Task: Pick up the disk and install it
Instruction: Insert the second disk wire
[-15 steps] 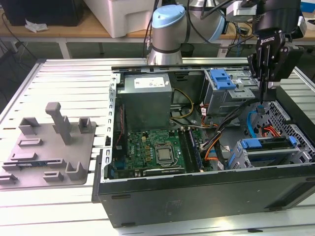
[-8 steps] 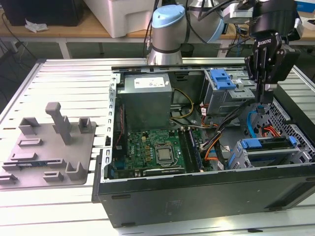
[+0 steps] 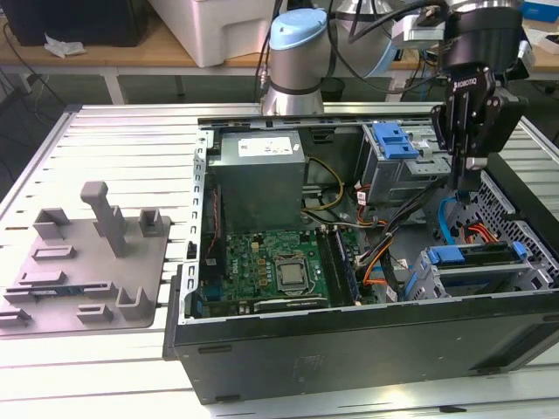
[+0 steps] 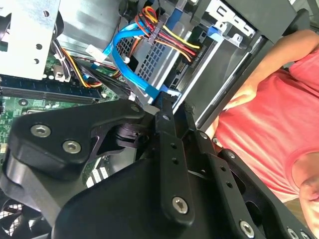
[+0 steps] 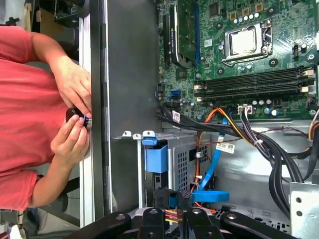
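Tool (image 4: 172,107) fingers together, holding blue cable's connector, hovering above installed disk (image 3: 472,256) in computer case (image 3: 349,336); apparently final seating step.

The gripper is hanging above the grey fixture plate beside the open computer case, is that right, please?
Not quite: the exterior view shows the gripper above the open computer case itself, at its drive-cage end; the grey fixture plate lies beside it.

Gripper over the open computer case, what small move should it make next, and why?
Probably a short move down and toward the disk, which sits in its blue frame near the case's front wall, on the exterior view's right. The gripper hangs above the cables, apart from the disk and carrying no drive.
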